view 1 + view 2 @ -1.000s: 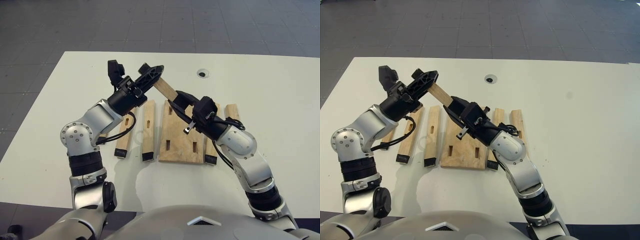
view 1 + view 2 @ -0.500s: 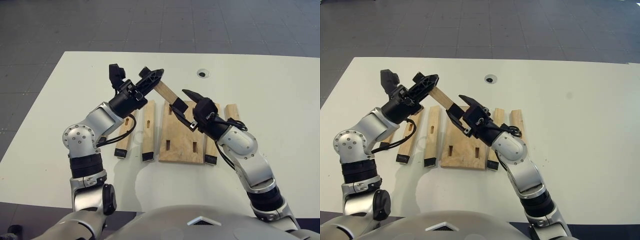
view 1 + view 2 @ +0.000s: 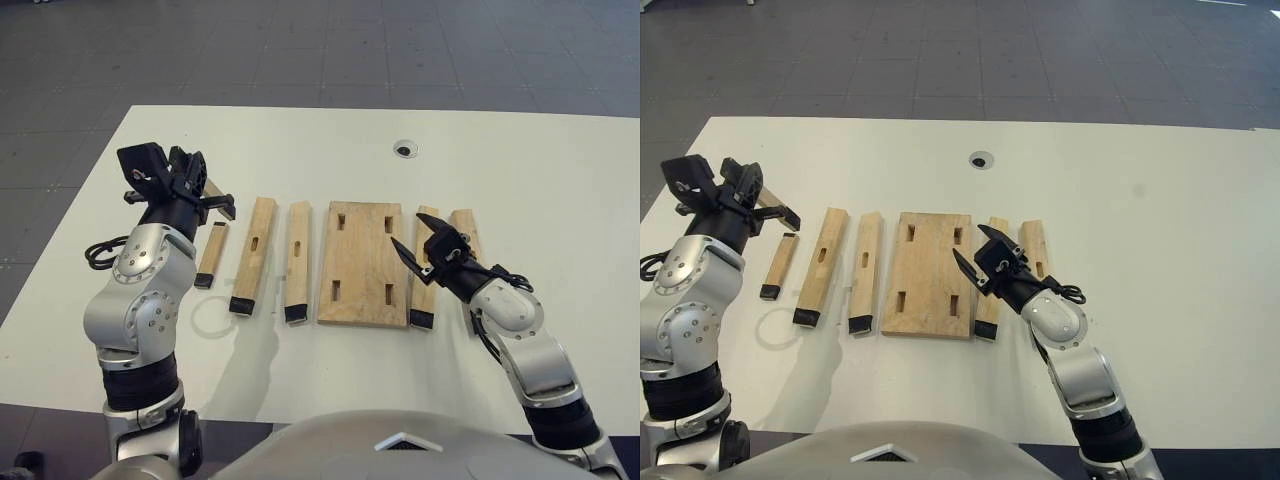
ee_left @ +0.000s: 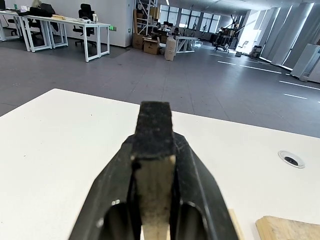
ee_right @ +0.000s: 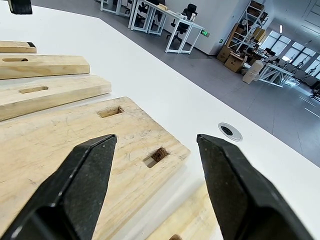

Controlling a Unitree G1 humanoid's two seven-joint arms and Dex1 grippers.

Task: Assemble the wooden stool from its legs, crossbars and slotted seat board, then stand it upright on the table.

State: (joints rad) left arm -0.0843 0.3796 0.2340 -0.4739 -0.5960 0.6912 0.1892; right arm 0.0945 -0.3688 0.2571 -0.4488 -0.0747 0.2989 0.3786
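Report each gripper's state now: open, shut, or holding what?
Left gripper: shut on a black-capped wooden piece.
Right gripper: open, holding nothing.

No text that can be read

Far back in the room there is a small green lit sign point(image 5: 205, 34), also seen from the left wrist camera, but its writing is too small to tell. On the other things no letters, numbers or labels can be made out.
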